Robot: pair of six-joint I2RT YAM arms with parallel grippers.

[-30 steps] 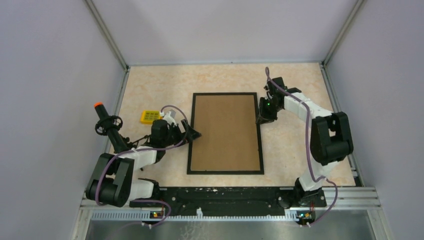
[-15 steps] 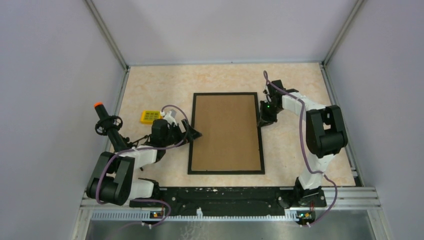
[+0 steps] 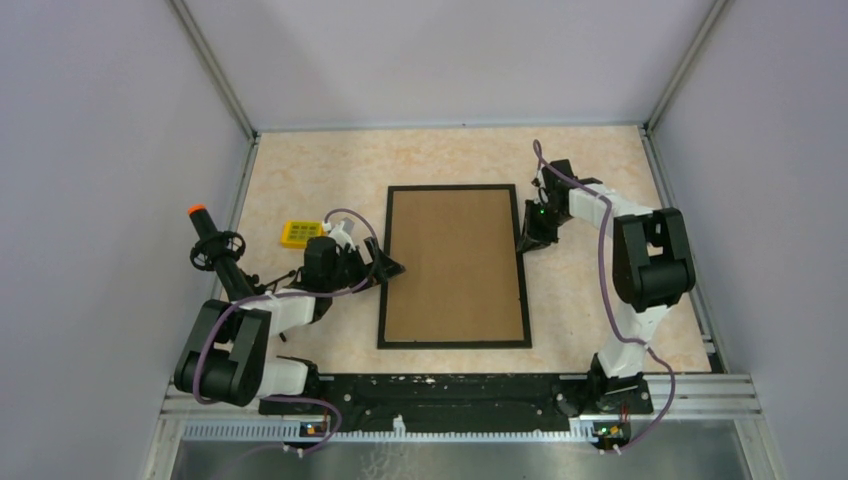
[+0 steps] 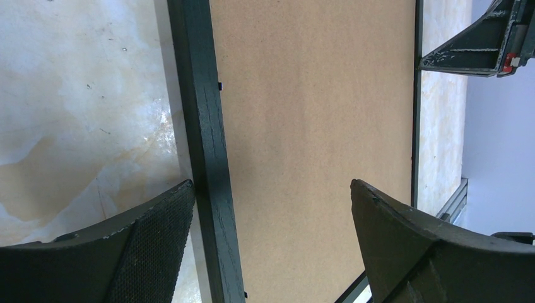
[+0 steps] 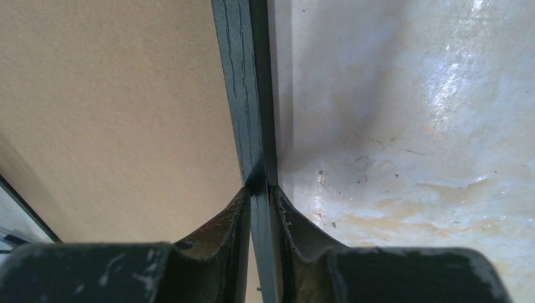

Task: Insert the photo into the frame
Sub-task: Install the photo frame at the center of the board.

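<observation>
Thin black rectangular picture frame [image 3: 455, 344] lies flat on the beige marbled tabletop [image 3: 300, 170], between the two pincers, long sides running away from the arm bases. Plain brown cardboard sheet [image 3: 455, 265] fills its opening, lying inside the rails. Left pincer [image 4: 271, 189]: jaws well apart, gripping nothing, low over the frame's left long rail. One finger [image 4: 151, 227] sits just outside that rail over bare tabletop; the other [image 4: 410, 240] hangs over the cardboard. The rail runs between them, close by the outer finger; whether they touch cannot be told. Right pincer [image 5: 258, 189]: jaws clamped on the frame's right long rail, one fingertip on each side of it, cardboard to the inner side, bare tabletop to the outer. From above, the grip sits in the far half of that rail. Behind the left pincer, on its outer side and well apart from the frame, lies a small yellow rectangular block [image 3: 297, 233]. Farther out is a black rod-like tool with an orange tip [image 3: 197, 212].
</observation>
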